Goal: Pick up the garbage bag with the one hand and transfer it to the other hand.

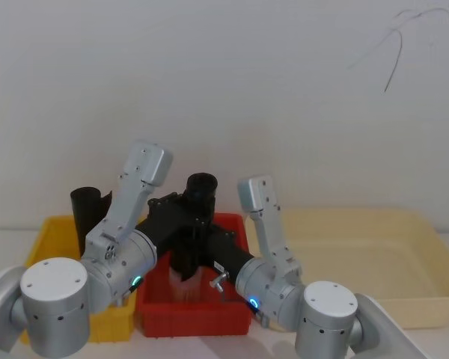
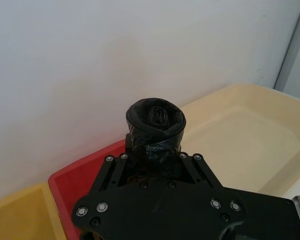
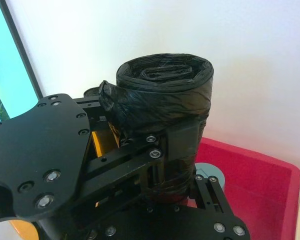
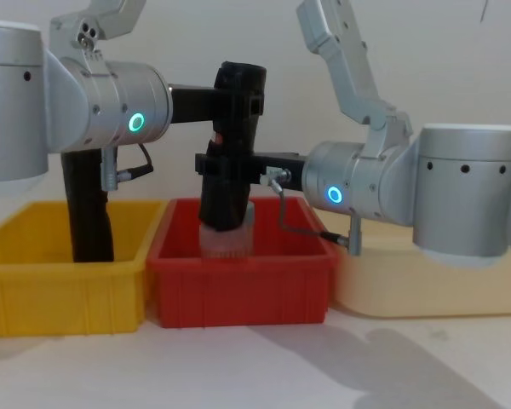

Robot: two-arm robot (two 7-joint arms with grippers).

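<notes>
Red bin: the rectangular red plastic bin (image 4: 238, 294) stands on the pale surface (image 4: 255, 366). A pale, see-through object (image 4: 227, 243) sits upright inside it; what it is cannot be made out.
Yellow bin: the rectangular yellow plastic bin (image 4: 60, 294) stands right against the red bin on the robot's left. A tall black upright piece (image 4: 89, 213) stands in it.
Cream tray: the wide, shallow cream plastic tray (image 1: 374, 254) lies beside the red bin on the robot's right.
Garbage bag: the slim black rolled plastic garbage bag (image 4: 221, 204) is off the surface, upright with a slight lean, directly above the red bin. Its lower end is just over the pale object, and whether the two touch cannot be told.
Hidden: in the chest view both tools cover stretches of the garbage bag above the red bin, and the left arm hides the top of the tall black piece. The wrist views show the bag's coiled top end.
Left tool: the black two-finger left tool (image 4: 237, 98), on the thick silver arm with the green ring light, extends level from the yellow-bin side to a spot above the red bin. It is clenched on the bag's upper part, with the coiled end standing out past its grip.
Right tool: the black slender right tool (image 4: 226, 166), on the silver arm with the blue ring light and thin cable, extends level from the cream-tray side. It sits at the bag's middle, lower than the left tool and above the red bin — whether it is clamped or loose cannot be told.
</notes>
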